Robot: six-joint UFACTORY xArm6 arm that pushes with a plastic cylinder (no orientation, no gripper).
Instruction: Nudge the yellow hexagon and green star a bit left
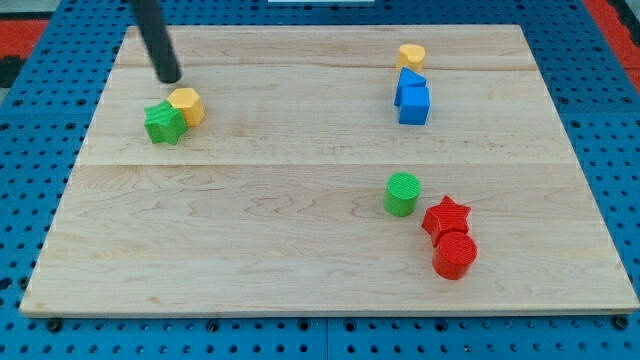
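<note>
tabletop [300, 270] | near: red pair, green cylinder [402, 193] | mid-left: green star [164, 123] touching yellow hexagon [187, 105] | my tip [171, 79] just above them — not touching | no pincer, state unknowable | nudge left apparently pending — contact lacking

Pale matt wooden board [300, 200] with visible grain; ridged plastic-looking green star [163, 123].

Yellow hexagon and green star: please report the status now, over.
My tip just above the pair, toward the view's top, slightly left of the yellow hexagon. Hexagon touching the green star, view's upper left. No block to the pair's left.
</note>
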